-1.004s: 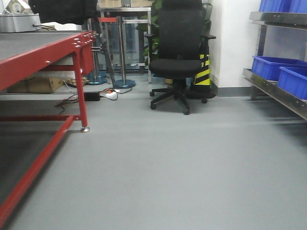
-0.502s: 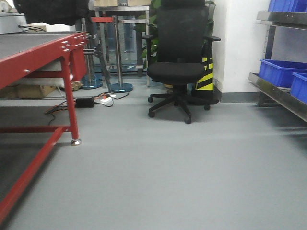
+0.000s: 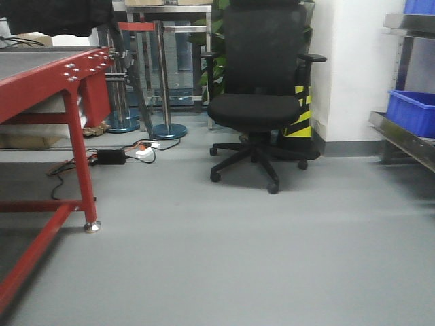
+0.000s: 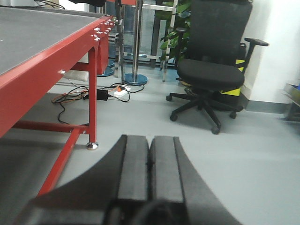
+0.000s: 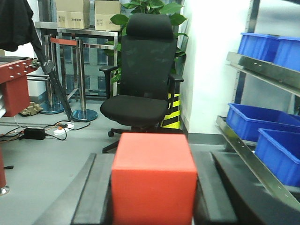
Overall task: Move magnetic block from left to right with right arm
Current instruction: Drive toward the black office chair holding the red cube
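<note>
The magnetic block (image 5: 153, 178), a plain red cube, sits squarely between the two black fingers of my right gripper (image 5: 153, 157), which is shut on it and holds it off the floor. In the left wrist view, my left gripper (image 4: 149, 140) is shut with its two pads pressed together and nothing between them. It hangs over the grey floor beside the red table (image 4: 42, 70). Neither arm shows in the front view.
A red-framed table (image 3: 41, 81) stands at the left with cables and a power strip (image 3: 143, 151) on the floor behind it. A black office chair (image 3: 255, 109) is straight ahead. Metal shelving with blue bins (image 5: 248, 119) runs along the right.
The front view has closed in on the chair. The table leg has slid left and nearer, and the shelf with blue bins has slid toward the right edge.
</note>
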### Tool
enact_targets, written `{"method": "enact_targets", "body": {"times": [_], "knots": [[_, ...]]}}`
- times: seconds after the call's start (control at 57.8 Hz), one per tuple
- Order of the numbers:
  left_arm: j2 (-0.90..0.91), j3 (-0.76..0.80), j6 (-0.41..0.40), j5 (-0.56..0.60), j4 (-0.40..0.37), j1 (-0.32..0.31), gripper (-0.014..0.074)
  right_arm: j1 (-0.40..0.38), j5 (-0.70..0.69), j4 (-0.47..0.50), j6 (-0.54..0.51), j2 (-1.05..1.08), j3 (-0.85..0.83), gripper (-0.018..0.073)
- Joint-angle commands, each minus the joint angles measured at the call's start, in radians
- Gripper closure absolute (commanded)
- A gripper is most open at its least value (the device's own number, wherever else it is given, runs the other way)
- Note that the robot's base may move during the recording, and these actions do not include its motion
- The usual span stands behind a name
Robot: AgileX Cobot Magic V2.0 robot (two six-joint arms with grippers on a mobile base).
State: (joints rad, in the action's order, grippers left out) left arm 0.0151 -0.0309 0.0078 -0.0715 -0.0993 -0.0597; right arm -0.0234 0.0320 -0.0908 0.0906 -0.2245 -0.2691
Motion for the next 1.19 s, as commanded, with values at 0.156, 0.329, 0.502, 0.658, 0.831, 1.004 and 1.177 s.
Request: {"method": "enact_targets", "body": {"times": [0.156, 0.329, 0.502, 0.658, 0.831, 1.004, 1.177], "knots": [[0.007, -0.01, -0.008, 0.084, -0.003, 0.003, 0.0722, -0.007, -0.09, -0.01, -0.005, -0.01, -0.029, 0.0305], [0.007, -0.01, -0.008, 0.084, -0.003, 0.003, 0.0722, -0.007, -0.09, -0.01, -0.005, -0.01, -0.029, 0.0305], [0.007, -0.01, -0.008, 0.084, -0.003, 0.003, 0.0722, -0.007, -0.09, -0.01, -0.005, -0.01, -0.029, 0.0305], [0.007, -0.01, -0.008, 0.084, -0.003, 0.003, 0.0722, -0.007, -0.09, -0.01, -0.005, -0.01, -0.029, 0.0305], [0.007, -0.01, -0.008, 0.084, -0.003, 0.003, 0.0722, -0.007, -0.09, -0.01, -0.005, -0.01, -0.029, 0.0305], [0.007, -0.01, -0.008, 0.084, -0.003, 0.003, 0.0722, -0.007, -0.09, -0.01, -0.005, -0.01, -0.029, 0.0305], [0.007, -0.01, -0.008, 0.084, -0.003, 0.003, 0.0722, -0.007, -0.09, -0.01, -0.005, -0.01, -0.029, 0.0305]]}}
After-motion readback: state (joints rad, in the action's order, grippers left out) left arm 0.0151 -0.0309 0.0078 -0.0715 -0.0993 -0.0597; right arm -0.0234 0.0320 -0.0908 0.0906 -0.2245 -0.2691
